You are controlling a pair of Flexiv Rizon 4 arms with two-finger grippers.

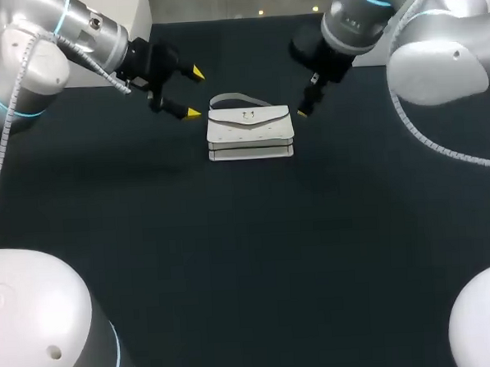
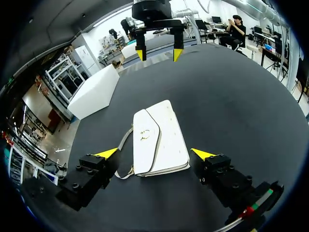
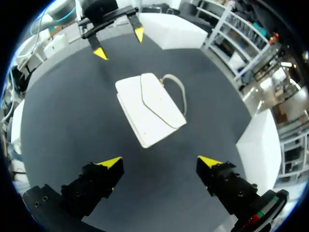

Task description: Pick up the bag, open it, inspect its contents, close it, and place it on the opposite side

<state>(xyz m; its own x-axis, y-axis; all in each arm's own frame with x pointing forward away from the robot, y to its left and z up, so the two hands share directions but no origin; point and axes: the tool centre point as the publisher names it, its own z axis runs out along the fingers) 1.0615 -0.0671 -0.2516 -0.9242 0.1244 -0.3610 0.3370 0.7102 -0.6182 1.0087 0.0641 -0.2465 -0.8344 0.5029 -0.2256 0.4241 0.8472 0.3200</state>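
Note:
A small white bag (image 1: pixel 250 132) lies flat on the black table, flap closed, its thin strap (image 1: pixel 232 98) curled on the far side. My left gripper (image 1: pixel 196 92) hovers just left of the bag, open and holding nothing. Close to the bag's right end hangs my right gripper (image 1: pixel 308 98), also open and holding nothing. In the left wrist view the bag (image 2: pixel 157 140) lies between and ahead of my left gripper (image 2: pixel 155 153), with the right gripper (image 2: pixel 159 54) beyond it. In the right wrist view the bag (image 3: pixel 149 108) lies ahead of my right gripper (image 3: pixel 159 162), with the left gripper (image 3: pixel 119 43) beyond it.
The dark tabletop (image 1: pixel 249 257) stretches from the bag toward the near edge. My arms' white bases (image 1: pixel 39 326) (image 1: pixel 486 319) stand at the near left and near right corners.

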